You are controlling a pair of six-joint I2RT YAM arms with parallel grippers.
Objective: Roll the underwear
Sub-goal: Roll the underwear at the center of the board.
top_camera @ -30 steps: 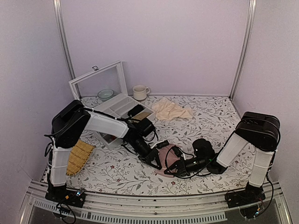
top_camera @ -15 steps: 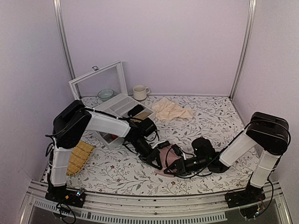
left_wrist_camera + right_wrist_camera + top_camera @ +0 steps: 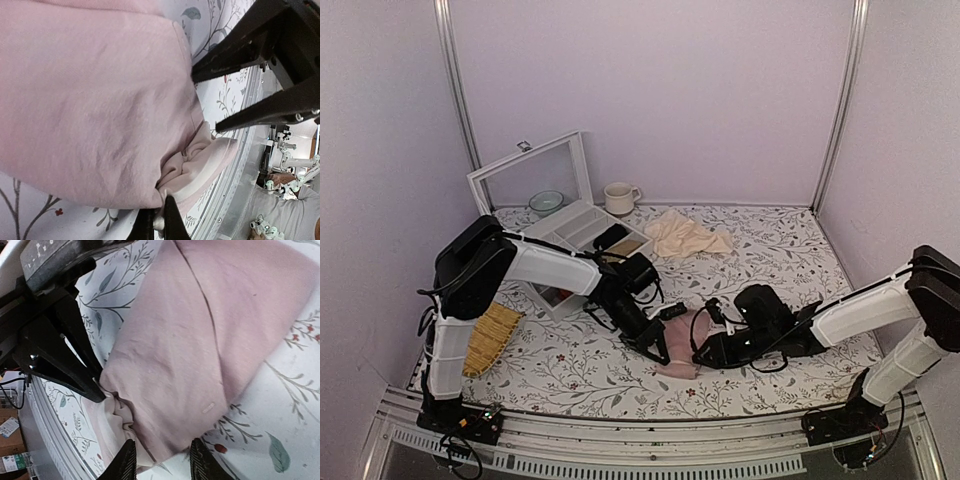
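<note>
Pinning the underwear [image 3: 180, 350] by its cream edge, left pincer [image 3: 156, 225] was shut on it; right pincer [image 3: 162, 462] gaped, empty — next grab needed the folded edge, low, rolled tight.

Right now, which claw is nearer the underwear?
Left. The left claw is shut on the underwear's bunched waistband edge. The right claw is open at its other side, gripping nothing.
</note>
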